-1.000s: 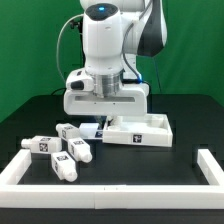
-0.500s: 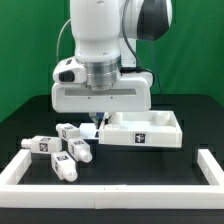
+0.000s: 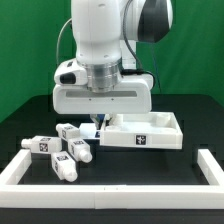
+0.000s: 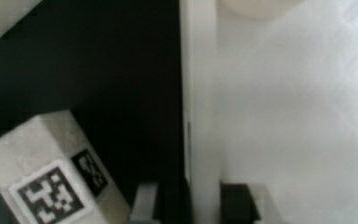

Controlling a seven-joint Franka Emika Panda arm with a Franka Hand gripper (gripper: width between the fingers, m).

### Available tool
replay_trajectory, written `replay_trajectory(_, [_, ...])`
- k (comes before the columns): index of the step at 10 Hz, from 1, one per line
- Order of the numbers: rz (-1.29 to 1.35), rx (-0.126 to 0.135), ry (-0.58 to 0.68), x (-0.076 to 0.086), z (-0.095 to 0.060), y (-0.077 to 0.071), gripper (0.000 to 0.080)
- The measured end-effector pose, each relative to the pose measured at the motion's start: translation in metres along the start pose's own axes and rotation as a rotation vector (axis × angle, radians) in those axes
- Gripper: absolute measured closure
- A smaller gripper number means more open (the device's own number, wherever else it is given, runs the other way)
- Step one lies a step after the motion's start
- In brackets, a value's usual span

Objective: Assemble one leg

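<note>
The nearest leg (image 3: 68, 132) lies on the counter (image 3: 150, 165) between 8 and 9 o'clock of the end effector (image 3: 97, 123), apart from it. The arm (image 3: 100, 40) points straight down, its fingers (image 4: 151, 203) astride the tray (image 3: 150, 138) wall. Whether they pinch it, I cannot tell.

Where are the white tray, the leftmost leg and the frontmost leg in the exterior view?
white tray (image 3: 160, 140): exterior view, front wall.
leftmost leg (image 3: 38, 146): exterior view, blocky body.
frontmost leg (image 3: 65, 168): exterior view, blocky body.
</note>
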State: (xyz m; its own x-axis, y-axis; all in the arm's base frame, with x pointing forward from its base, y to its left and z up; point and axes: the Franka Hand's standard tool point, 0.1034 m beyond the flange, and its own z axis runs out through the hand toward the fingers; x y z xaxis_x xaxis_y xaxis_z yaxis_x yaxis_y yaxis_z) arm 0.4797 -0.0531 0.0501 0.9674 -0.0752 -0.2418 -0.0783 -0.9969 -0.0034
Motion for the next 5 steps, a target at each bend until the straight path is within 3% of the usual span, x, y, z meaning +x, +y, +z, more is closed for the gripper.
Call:
replay_trajectory(3, [-0.017,-0.038,0.044,0.067,0.002,-0.001,0.0743])
replay_trajectory(5, [-0.038,-0.053,0.127,0.093,-0.003,-0.005,0.0743])
